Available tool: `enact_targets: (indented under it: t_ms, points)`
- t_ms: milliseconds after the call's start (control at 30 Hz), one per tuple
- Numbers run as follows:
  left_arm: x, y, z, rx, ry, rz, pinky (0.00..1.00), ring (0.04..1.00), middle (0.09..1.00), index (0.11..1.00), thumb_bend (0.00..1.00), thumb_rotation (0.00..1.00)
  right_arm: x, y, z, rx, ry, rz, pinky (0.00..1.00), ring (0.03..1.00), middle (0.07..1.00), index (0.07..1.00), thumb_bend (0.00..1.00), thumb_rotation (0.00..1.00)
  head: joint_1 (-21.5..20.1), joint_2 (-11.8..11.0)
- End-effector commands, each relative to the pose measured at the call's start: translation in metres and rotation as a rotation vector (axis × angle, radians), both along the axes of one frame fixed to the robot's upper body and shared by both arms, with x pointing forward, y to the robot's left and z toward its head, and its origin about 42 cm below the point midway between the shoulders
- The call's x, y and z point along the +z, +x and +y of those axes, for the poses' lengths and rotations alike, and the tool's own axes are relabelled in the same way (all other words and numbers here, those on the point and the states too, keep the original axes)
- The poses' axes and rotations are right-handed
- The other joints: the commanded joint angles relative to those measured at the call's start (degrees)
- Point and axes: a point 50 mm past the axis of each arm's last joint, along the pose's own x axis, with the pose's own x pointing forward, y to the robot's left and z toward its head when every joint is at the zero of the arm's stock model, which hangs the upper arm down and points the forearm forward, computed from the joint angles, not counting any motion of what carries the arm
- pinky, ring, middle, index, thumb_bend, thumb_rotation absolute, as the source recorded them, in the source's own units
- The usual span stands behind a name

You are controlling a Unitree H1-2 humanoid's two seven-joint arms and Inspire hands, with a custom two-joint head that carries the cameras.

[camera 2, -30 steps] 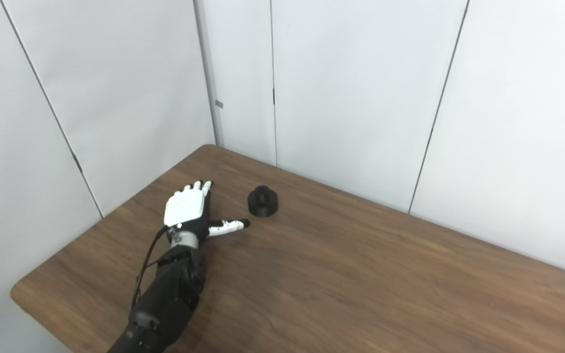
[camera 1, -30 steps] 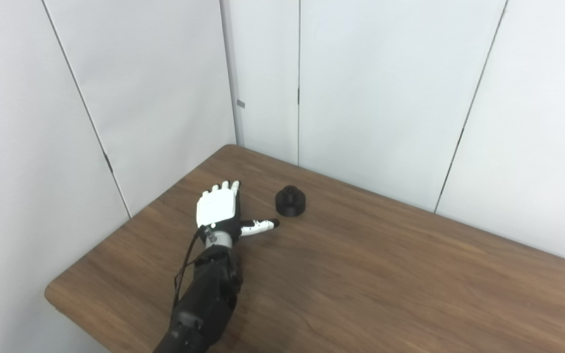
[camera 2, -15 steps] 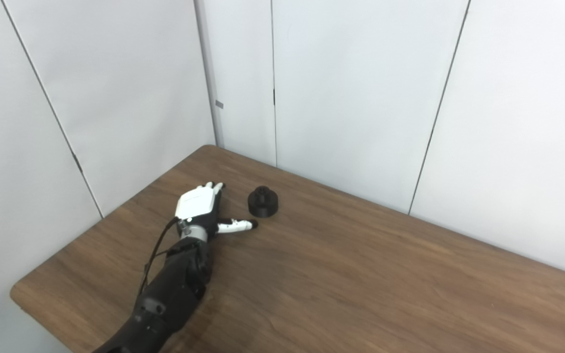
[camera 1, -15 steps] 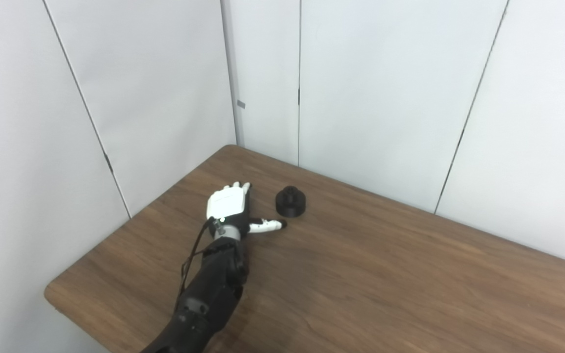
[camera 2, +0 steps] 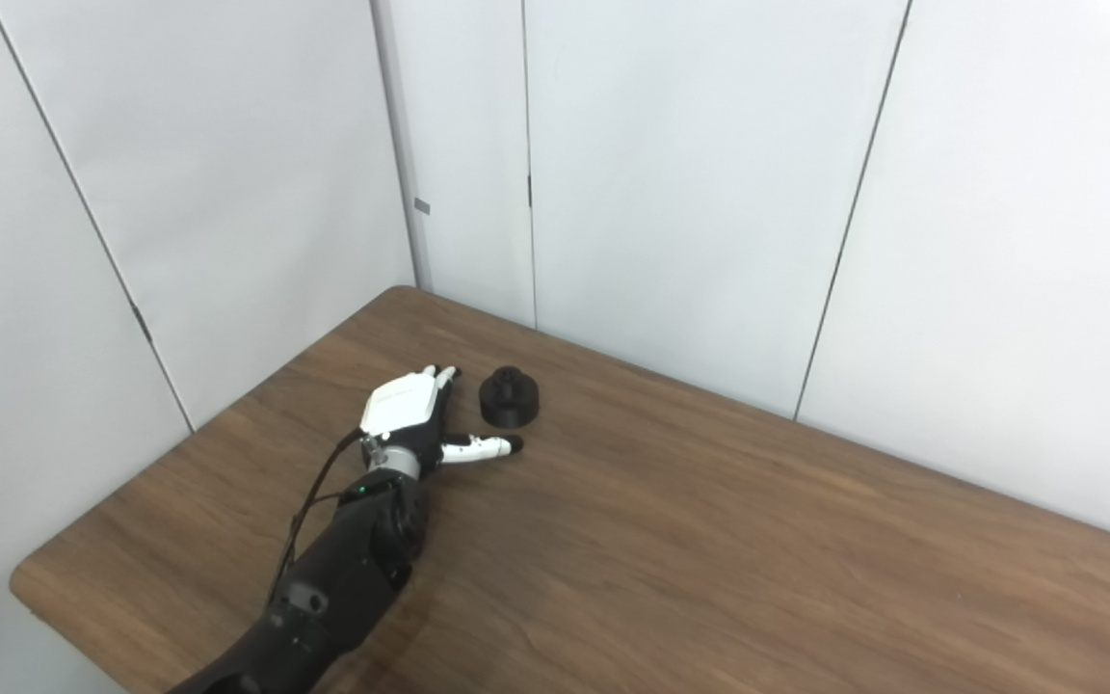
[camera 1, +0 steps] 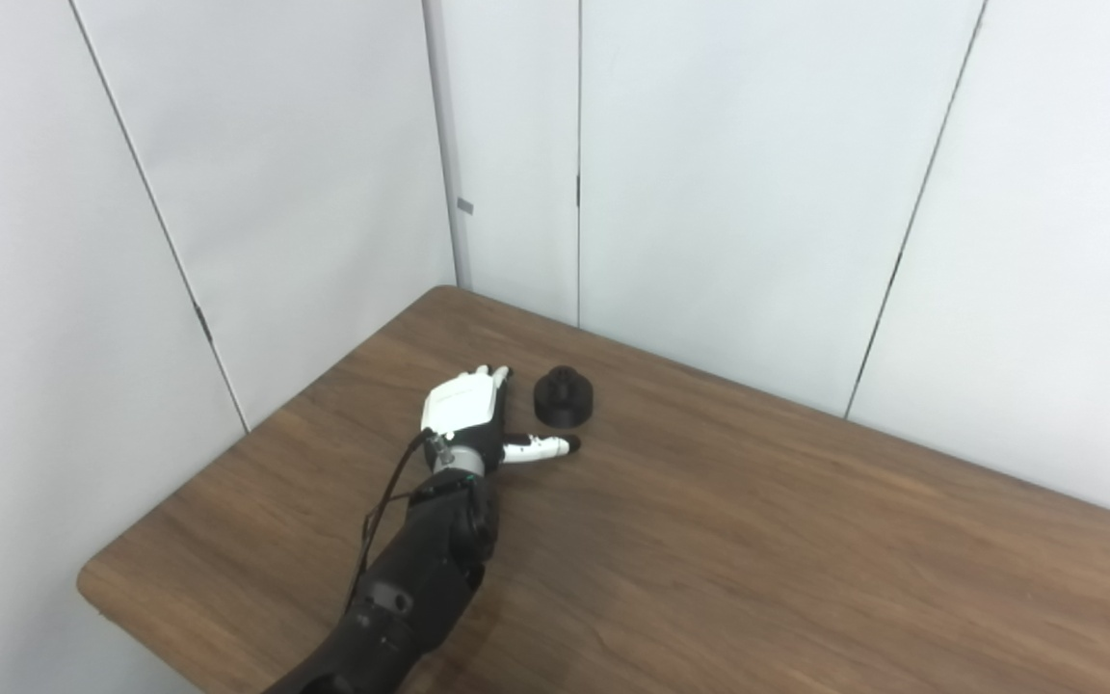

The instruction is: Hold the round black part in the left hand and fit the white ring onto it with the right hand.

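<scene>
The round black part (camera 1: 564, 397) stands upright on the brown table (camera 1: 757, 540), near its far left corner. It also shows in the right eye view (camera 2: 510, 398). My left hand (camera 1: 466, 414) is open, palm down, just left of the part, and it also shows in the right eye view (camera 2: 408, 413). Its thumb points right, in front of the part, and its fingers reach beside the part's left side. I cannot tell if it touches the part. No white ring is in view. My right hand is not in view.
White wall panels (camera 1: 748, 193) close off the table at the back and on the left. The table's left front corner (camera 1: 92, 588) is rounded. The wood surface runs on to the right and toward me.
My left hand has moved to the right, closer to the black part, with its thumb now in front of it. The camera has shifted slightly.
</scene>
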Motion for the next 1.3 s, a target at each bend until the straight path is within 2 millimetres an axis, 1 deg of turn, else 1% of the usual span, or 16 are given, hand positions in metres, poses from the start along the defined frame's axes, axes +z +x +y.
enact_targets:
  t_ms: [0, 167, 267, 467, 633, 767, 967, 1067, 1167, 1267]
  points:
    - [0.026, 0.016, 0.003, -0.011, 0.039, -0.086, 1.0, 1.0, 1.0, 0.958, 0.97, 0.66, -0.039, -0.032, 0.008, -0.031, 0.049, 0.148, 1.0, 1.0, 1.0, 1.0, 0.7, 0.85, 0.0, 0.0]
    - [0.023, 0.019, 0.001, -0.02, 0.024, -0.091, 1.0, 1.0, 1.0, 0.961, 0.98, 0.65, -0.041, -0.032, 0.009, -0.029, 0.051, 0.154, 1.0, 1.0, 1.0, 1.0, 0.73, 0.84, -1.0, -0.1]
    - [0.021, 0.019, 0.0, -0.023, 0.034, -0.081, 1.0, 1.0, 1.0, 0.962, 0.98, 0.66, -0.041, -0.033, 0.01, -0.024, 0.056, 0.155, 1.0, 1.0, 1.0, 1.0, 0.72, 0.84, -1.8, -0.2]
    - [0.019, 0.021, -0.001, -0.042, 0.03, -0.082, 1.0, 1.0, 1.0, 0.959, 0.98, 0.66, -0.043, -0.037, 0.011, -0.03, 0.049, 0.151, 1.0, 1.0, 1.0, 1.0, 0.74, 0.84, -2.6, 0.0]
    - [0.021, 0.025, -0.004, -0.054, 0.02, -0.092, 1.0, 1.0, 1.0, 0.959, 0.98, 0.64, -0.04, -0.041, 0.014, -0.035, 0.044, 0.151, 1.0, 1.0, 1.0, 1.0, 0.73, 0.85, -3.1, 0.2]
    - [0.023, 0.029, -0.006, -0.063, 0.025, -0.088, 1.0, 1.0, 1.0, 0.965, 1.0, 0.67, -0.039, -0.044, 0.016, -0.035, 0.042, 0.153, 1.0, 1.0, 1.0, 1.0, 0.73, 0.86, -3.4, 0.3]
    - [0.024, 0.03, -0.006, -0.067, 0.026, -0.098, 1.0, 1.0, 1.0, 0.968, 1.0, 0.67, -0.04, -0.048, 0.017, -0.033, 0.036, 0.146, 1.0, 1.0, 1.0, 1.0, 0.72, 0.87, -4.3, 0.1]
    - [0.024, 0.03, -0.006, -0.071, 0.021, -0.102, 1.0, 1.0, 1.0, 0.966, 0.99, 0.66, -0.039, -0.052, 0.018, -0.031, 0.032, 0.143, 1.0, 1.0, 1.0, 1.0, 0.71, 0.88, -4.6, 0.3]
    - [0.024, 0.031, -0.006, -0.077, 0.017, -0.104, 1.0, 1.0, 1.0, 0.958, 0.97, 0.64, -0.038, -0.054, 0.018, -0.035, 0.035, 0.141, 1.0, 1.0, 1.0, 1.0, 0.71, 0.87, -4.8, 0.6]
    - [0.025, 0.032, -0.008, -0.088, 0.023, -0.111, 1.0, 0.999, 1.0, 0.954, 0.97, 0.64, -0.038, -0.057, 0.018, -0.037, 0.036, 0.139, 1.0, 1.0, 1.0, 1.0, 0.7, 0.87, -4.9, 0.9]
